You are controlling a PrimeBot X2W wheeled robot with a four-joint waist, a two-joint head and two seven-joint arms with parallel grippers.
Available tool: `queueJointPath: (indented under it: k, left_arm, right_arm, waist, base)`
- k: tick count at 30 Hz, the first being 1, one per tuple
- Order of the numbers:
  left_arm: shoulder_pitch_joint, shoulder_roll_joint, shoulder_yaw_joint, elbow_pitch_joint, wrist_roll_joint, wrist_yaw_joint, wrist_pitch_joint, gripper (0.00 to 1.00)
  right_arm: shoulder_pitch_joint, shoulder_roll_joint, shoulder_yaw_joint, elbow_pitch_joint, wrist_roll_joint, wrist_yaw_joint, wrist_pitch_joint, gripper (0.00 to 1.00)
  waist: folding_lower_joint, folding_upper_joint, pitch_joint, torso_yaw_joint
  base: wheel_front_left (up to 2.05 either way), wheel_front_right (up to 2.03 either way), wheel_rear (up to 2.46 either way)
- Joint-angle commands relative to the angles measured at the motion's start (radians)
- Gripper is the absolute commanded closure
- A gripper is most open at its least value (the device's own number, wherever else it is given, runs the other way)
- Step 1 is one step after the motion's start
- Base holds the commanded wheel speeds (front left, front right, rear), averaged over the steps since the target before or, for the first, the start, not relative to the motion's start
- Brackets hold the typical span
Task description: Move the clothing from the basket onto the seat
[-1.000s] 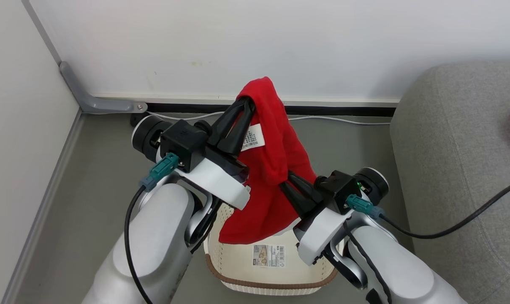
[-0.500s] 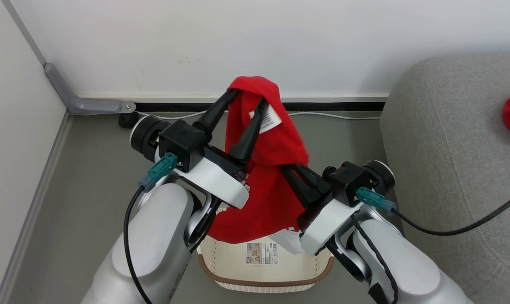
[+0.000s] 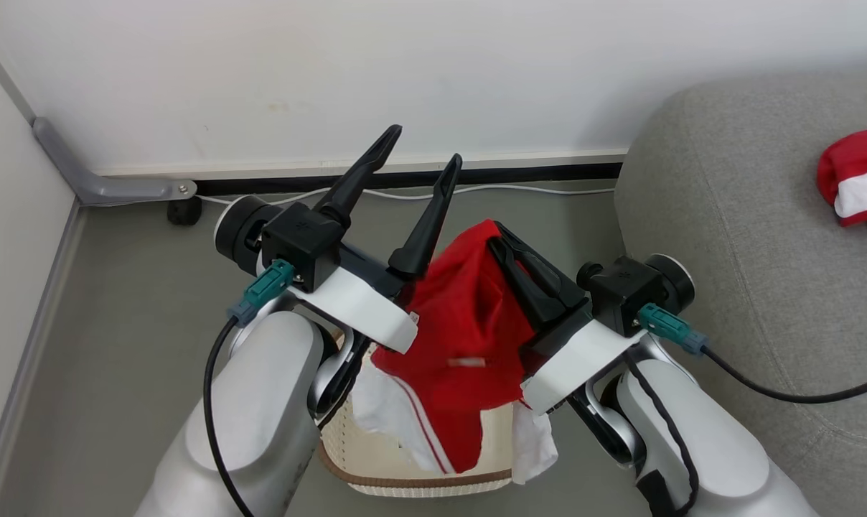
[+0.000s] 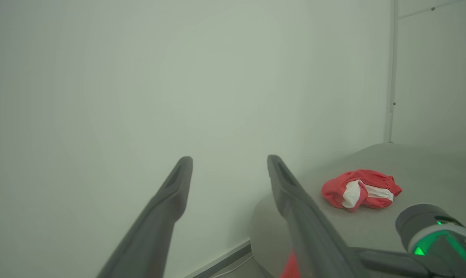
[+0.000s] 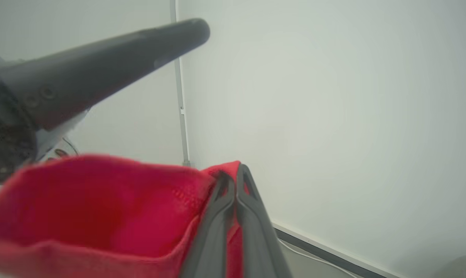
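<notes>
At centre frame, the red garment (image 3: 469,330) is being clamped by the right claw (image 3: 498,233), likely bound for the sofa (image 3: 728,237); the left claw (image 3: 425,143) is being held apart.

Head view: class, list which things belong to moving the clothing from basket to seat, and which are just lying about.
Belongs to the job: red garment in the shut right gripper; open left gripper; second red garment on the seat; basket.
Just lying about: white cable; grey corner bracket.
</notes>
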Motion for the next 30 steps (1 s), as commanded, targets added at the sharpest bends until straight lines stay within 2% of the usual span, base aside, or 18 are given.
queueJointPath:
  k: [1,30]
  left_arm:
    - [-0.02,0.019,0.034,-0.023,0.009,-0.002,-0.006,0.0]
    - [0.071,0.05,-0.036,0.054,-0.038,-0.024,-0.006,0.0]
  right_arm:
    - [0.008,0.017,-0.001,-0.032,-0.008,0.003,-0.006,1.0]
    - [0.079,0.017,-0.227,-0.211,-0.067,0.003,-0.006,1.0]
  waist:
    - [0.0,0.0,-0.002,-0.014]
    - [0.0,0.0,-0.001,-0.397]
  base:
    - [0.0,0.0,0.0]
    - [0.0,0.0,0.0]
